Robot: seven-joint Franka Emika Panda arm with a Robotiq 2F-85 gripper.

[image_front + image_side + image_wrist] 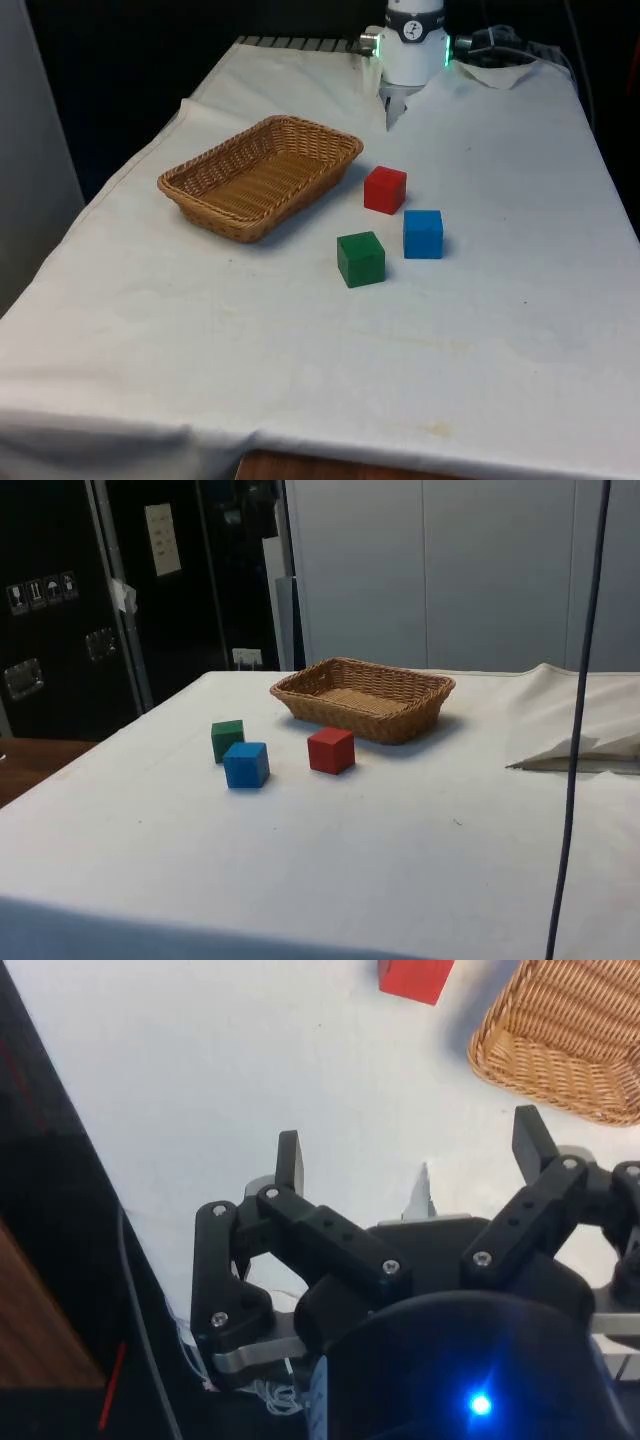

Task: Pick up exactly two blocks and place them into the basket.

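Blocks, red point(385, 190), blue point(423, 234), green point(360, 259) cubes, woven wicker basket point(200, 190), fingers point(289, 1161) spread wide

Lab: cloth-draped table point(300, 340), dark cabinets point(60, 600)

Even, soft light from above falls on the white table point(300, 350); the basket point(262, 176) and blocks cast short, faint shadows, the backgrounds stay dark, and no glare shows on the cloth
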